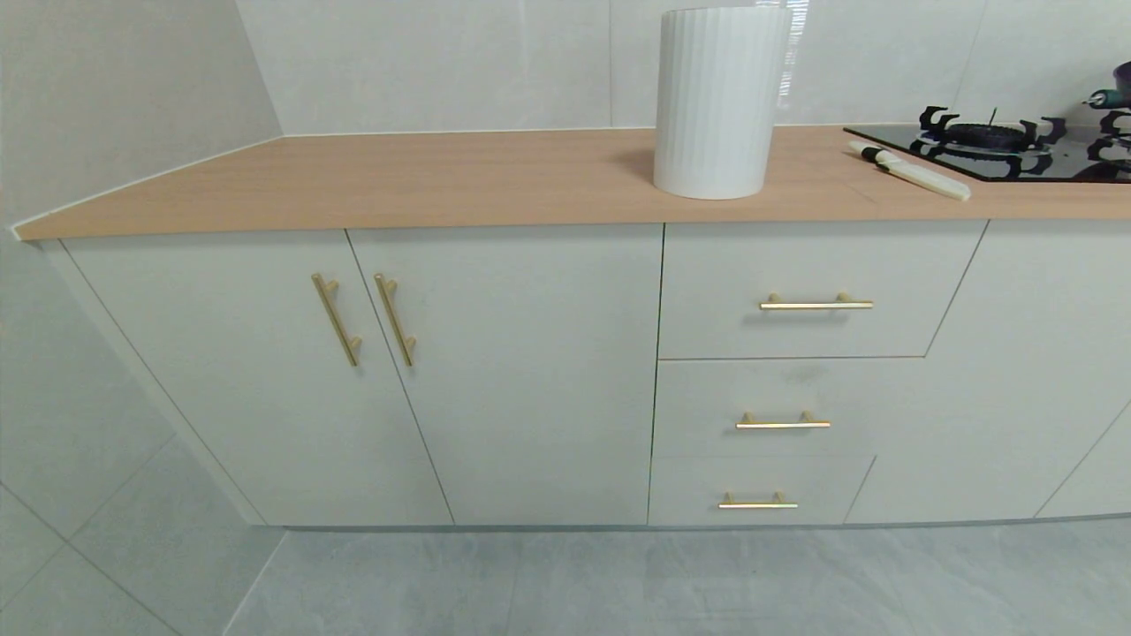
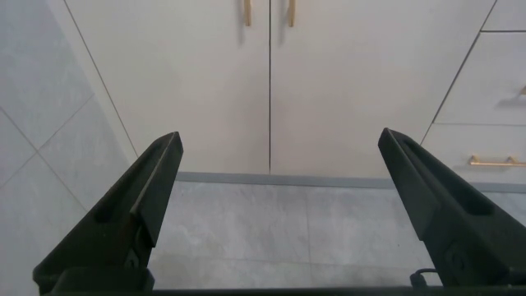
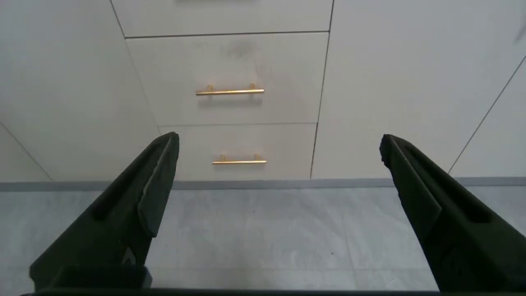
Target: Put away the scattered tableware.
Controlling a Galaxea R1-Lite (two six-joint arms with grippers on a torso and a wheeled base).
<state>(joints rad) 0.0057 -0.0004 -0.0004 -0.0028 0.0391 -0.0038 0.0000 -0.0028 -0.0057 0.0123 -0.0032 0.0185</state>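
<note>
From where I stand, no writing, number or sign can be read: the canister (image 1: 720,102), the doors (image 1: 530,371), the drawers (image 1: 813,265) and the hob (image 1: 1043,168) all look plain.

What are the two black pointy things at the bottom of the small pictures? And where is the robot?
Those are the robot's pincers, which it uses as hands. A little camera sits on each wrist. One small picture looks out past the left pincer, the other past the right pincer. Both are open and hold nothing, low in front of the cupboards. The big picture comes from a camera on the robot's head. It shows a wooden counter with a tall white ribbed pot, a white knife-like tool and a black stove.
</note>
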